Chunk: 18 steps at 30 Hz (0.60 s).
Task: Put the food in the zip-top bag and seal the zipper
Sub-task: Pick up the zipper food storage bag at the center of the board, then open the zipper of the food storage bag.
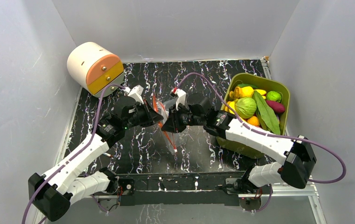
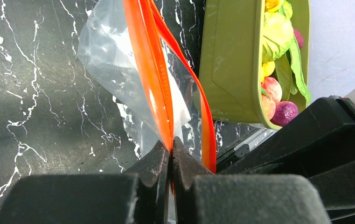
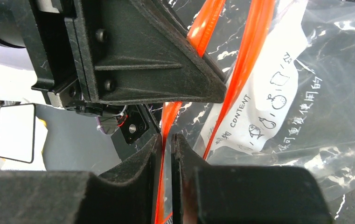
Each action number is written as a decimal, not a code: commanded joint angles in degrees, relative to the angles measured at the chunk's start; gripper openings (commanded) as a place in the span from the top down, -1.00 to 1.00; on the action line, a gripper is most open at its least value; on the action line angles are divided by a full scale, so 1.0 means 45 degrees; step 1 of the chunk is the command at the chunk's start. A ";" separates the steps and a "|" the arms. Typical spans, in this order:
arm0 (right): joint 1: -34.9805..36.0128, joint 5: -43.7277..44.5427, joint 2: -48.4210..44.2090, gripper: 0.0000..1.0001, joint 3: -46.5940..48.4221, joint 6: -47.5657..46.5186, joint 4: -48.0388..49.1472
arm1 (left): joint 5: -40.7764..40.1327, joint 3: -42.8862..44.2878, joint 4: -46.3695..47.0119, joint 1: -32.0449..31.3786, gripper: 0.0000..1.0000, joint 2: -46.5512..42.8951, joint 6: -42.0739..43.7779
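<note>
Zip-top bag, one, zipper pinched in two sets of jaws

Overhead; close wrist views, apparently same bag

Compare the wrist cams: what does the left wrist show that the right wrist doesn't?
Only the left wrist: the olive tub with the food in it. Only the right wrist: readable print on the bag's white label. Both: the clear zip-top bag, with each view's own gripper pinched shut on the orange zipper: left gripper, right gripper.
</note>
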 commanded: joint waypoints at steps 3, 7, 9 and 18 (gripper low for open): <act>0.0091 0.1516 -0.0320 0.51 0.1211 0.1058 -0.0936 | 0.0208 -0.0277 -0.0071 -0.0002 1.00 -0.0850 0.0413; 0.0081 0.2151 -0.0885 0.22 0.1674 0.1710 -0.1448 | -0.0131 -0.0176 -0.0562 -0.0009 1.00 -0.1077 0.0288; 0.0096 0.2649 -0.1210 0.16 0.1834 0.2019 -0.1665 | -0.0223 -0.0020 -0.0944 -0.0002 1.00 -0.1026 0.0195; 0.0108 0.2758 -0.0633 0.00 0.2645 0.2275 -0.2806 | 0.0190 0.0289 -0.0783 -0.0007 1.00 -0.1169 -0.0201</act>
